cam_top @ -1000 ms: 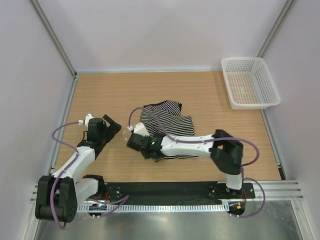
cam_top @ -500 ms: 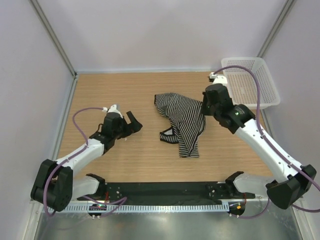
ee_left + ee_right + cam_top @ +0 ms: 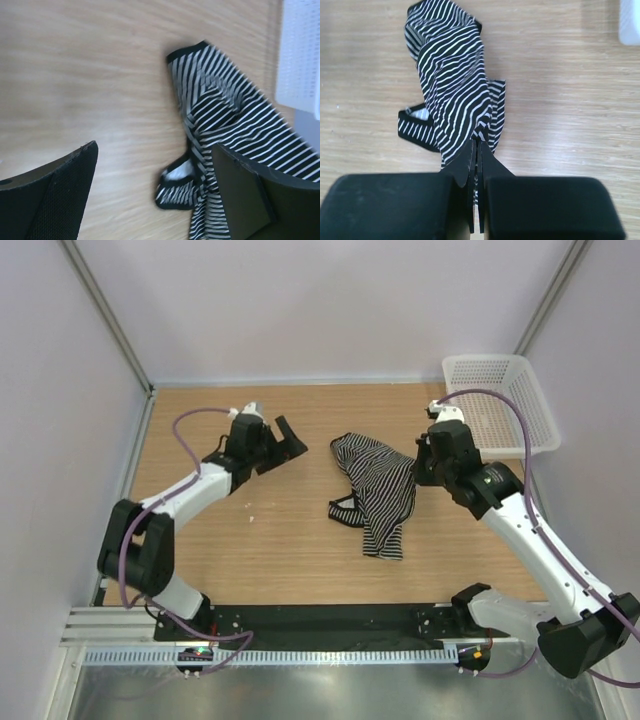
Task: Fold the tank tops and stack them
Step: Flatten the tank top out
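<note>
One striped black-and-white tank top (image 3: 378,490) lies crumpled and stretched out on the wooden table, right of centre. My right gripper (image 3: 418,466) is at its right edge, shut on a pinch of the fabric; in the right wrist view the fingertips (image 3: 478,145) close on a bunched fold of the tank top (image 3: 452,85). My left gripper (image 3: 293,440) is open and empty, a short way left of the garment's upper end. In the left wrist view the tank top (image 3: 235,115) lies between and beyond the open fingers (image 3: 155,150).
A white plastic mesh basket (image 3: 500,405) stands at the back right corner, just behind the right arm; it shows at the edge of the left wrist view (image 3: 300,50) and the right wrist view (image 3: 630,20). Walls enclose the table on three sides.
My right arm swung from the table's left-centre to the right, dragging the tank top with it and pulling it out long. My left arm moved back and right toward the garment.
</note>
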Controlling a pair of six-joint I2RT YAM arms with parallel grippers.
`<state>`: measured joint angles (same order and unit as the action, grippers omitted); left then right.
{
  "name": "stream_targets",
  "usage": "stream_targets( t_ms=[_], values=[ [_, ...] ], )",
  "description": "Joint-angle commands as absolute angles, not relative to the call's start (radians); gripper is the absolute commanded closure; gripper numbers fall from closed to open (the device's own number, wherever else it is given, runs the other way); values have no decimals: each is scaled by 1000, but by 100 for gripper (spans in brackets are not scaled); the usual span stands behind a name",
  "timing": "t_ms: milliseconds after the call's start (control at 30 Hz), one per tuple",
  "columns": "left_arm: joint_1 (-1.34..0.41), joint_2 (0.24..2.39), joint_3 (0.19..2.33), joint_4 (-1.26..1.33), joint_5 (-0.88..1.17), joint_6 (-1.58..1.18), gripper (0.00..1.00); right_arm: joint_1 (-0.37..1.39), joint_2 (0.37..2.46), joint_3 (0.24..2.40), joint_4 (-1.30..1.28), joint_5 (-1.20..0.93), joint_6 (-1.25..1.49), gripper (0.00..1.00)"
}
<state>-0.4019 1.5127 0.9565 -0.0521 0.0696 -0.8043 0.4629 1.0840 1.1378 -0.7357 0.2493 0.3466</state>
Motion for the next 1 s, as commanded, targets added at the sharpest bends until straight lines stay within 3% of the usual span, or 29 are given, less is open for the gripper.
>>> stream_targets(
  t_ms=[0, 100, 200, 300, 467, 667, 967],
  values=[
    [-403, 1672, 1121, -25, 210, -809, 5, 465, 1065, 1120, -710, 146, 310, 99],
    [-402, 1883, 1328, -41, 300, -799, 9, 465, 1060, 1108, -706, 46, 301, 99],
    [-403, 2029, 1515, -90, 415, -825, 13, 501, 1080, 1092, -683, -191, 273, 99],
    [-403, 2071, 1534, -89, 430, -850, 14, 719, 1129, 1092, -660, -184, 293, 99],
    [-397, 2026, 1479, -97, 356, -816, 12, 1021, 1238, 1103, -635, -259, 268, 99],
    [-355, 1870, 1265, -107, 230, -897, 9, 1031, 1180, 1075, -750, -129, 304, 99],
    [-347, 1720, 1073, -95, 221, -986, 10, 1022, 1184, 1040, -773, -11, 360, 99]
  ],
)
